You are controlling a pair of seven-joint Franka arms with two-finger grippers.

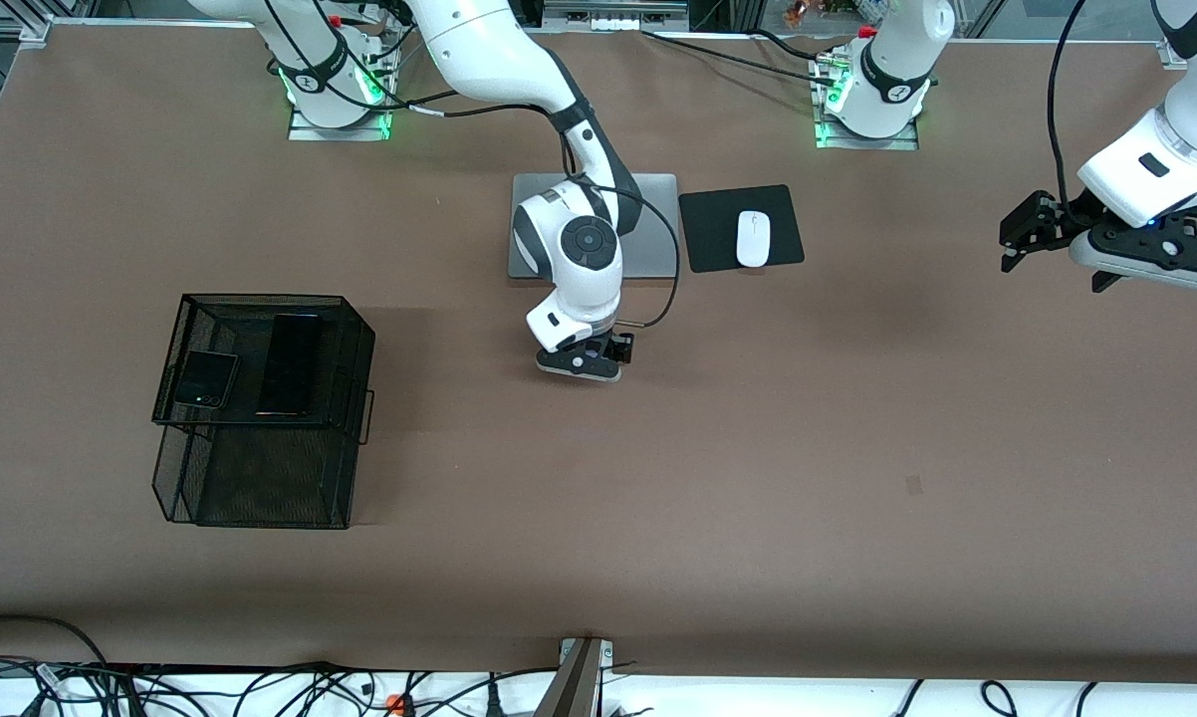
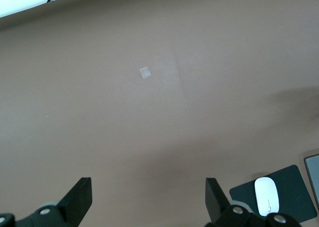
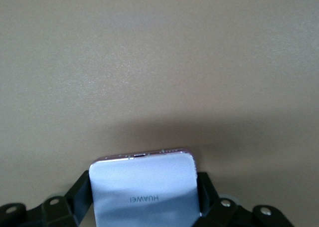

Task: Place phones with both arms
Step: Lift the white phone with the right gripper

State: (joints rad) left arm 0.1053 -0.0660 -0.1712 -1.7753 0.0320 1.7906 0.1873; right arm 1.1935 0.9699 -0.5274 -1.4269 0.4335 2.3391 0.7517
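Lying flat between right claw (image 3: 144, 207) fingers pressing its sides, lavender-white phone (image 3: 143, 192), left claw (image 2: 147, 199) open.

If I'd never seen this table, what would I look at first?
Probably the right arm's end effector down low at the middle of the table, with its fingers on either side of a pale lavender-white phone. Next, the black wire basket toward the right arm's end, with a small squarish black phone and a long slim black phone lying side by side on top. The left end effector waits open in the air.
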